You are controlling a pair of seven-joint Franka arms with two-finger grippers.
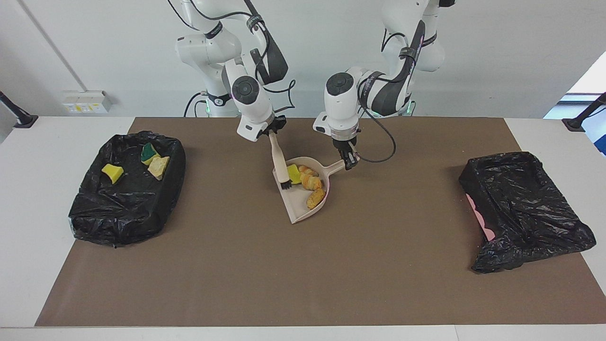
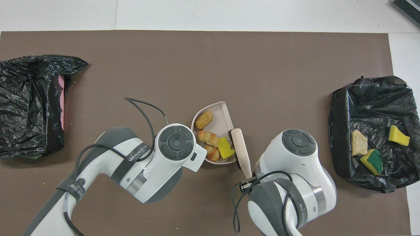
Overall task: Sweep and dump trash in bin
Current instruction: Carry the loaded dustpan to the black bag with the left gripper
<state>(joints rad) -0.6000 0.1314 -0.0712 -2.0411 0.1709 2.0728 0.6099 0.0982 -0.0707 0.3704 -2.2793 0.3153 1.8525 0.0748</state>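
Note:
A beige dustpan [image 1: 301, 204] [image 2: 224, 113] lies mid-table, and my left gripper [image 1: 349, 161] is shut on its handle. My right gripper [image 1: 273, 130] is shut on the beige hand brush [image 1: 280, 161] [image 2: 241, 151], whose bristles rest at the pan's open edge. Trash in the pan: a yellow sponge piece [image 1: 293, 174] [image 2: 225, 151] against the bristles, and three orange-brown lumps [image 1: 316, 198] [image 2: 204, 119]. The black-lined bin [image 1: 118, 227] [image 2: 338, 137] at the right arm's end holds a yellow sponge [image 1: 112, 172], a green-backed sponge [image 1: 149, 151] and a tan lump [image 1: 158, 166]. The overhead view hides the left gripper under its wrist.
A second black-lined bin [image 1: 521, 203] [image 2: 26, 108], with pink showing at its side, sits at the left arm's end of the table. The brown mat [image 1: 303, 274] covers the work area.

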